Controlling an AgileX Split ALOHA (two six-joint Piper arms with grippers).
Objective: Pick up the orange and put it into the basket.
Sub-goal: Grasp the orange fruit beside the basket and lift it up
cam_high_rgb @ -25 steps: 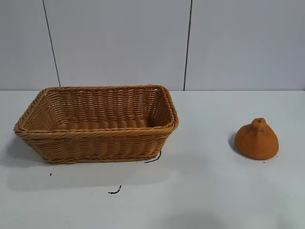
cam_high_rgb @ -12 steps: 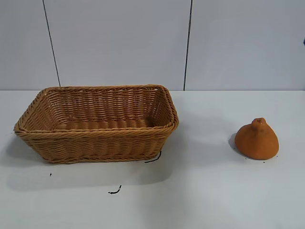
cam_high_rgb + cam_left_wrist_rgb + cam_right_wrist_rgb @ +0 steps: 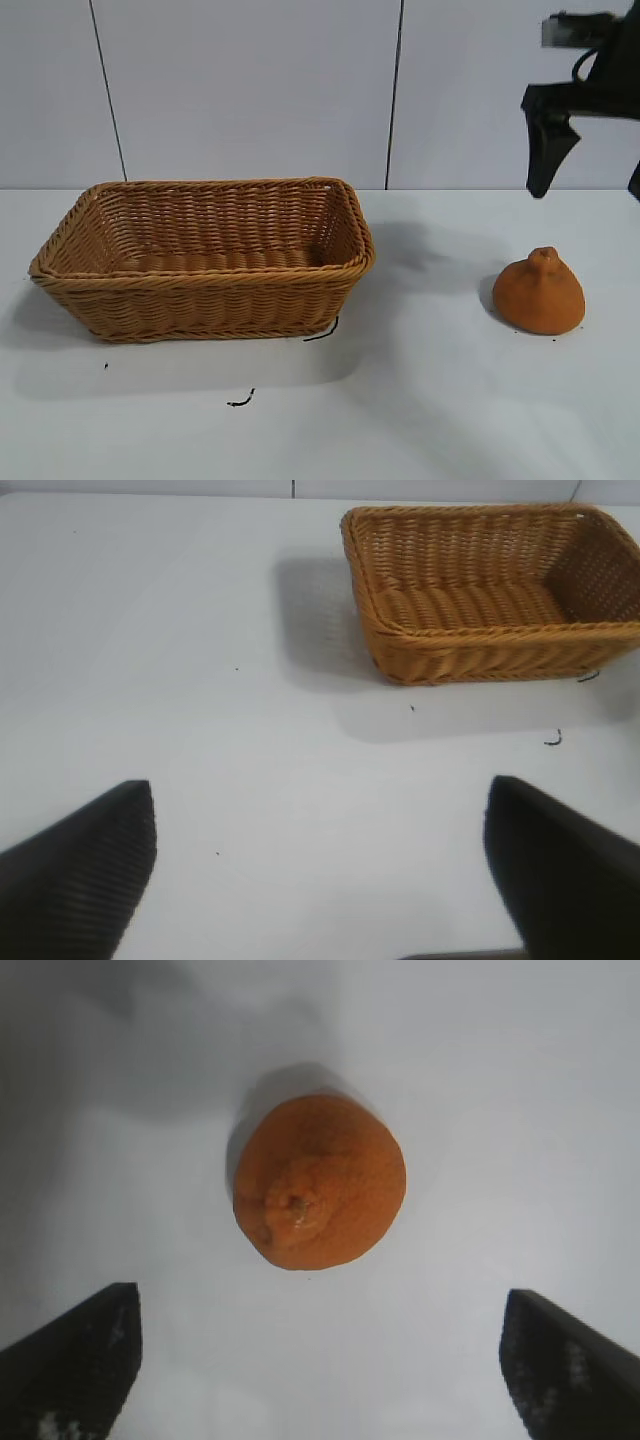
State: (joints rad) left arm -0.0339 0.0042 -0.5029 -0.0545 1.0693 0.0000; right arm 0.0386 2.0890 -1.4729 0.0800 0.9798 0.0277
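Note:
The orange (image 3: 540,294) sits on the white table at the right, knobby bump up, apart from the basket (image 3: 200,305) at the left. My right gripper (image 3: 590,190) hangs open and empty well above and slightly behind the orange. In the right wrist view the orange (image 3: 320,1182) lies on the table ahead of the open right gripper (image 3: 320,1298), untouched. My left gripper (image 3: 320,788) is open and empty over bare table; it is out of the exterior view. The basket (image 3: 480,650) shows far off in the left wrist view and looks empty.
Small black marks lie on the white table (image 3: 420,400) in front of the basket (image 3: 240,401) and at its front right corner (image 3: 322,332). A grey panelled wall stands behind the table.
My right gripper has come into the exterior view at the upper right, above the orange, and throws a shadow on the table. The orange and basket have not moved.

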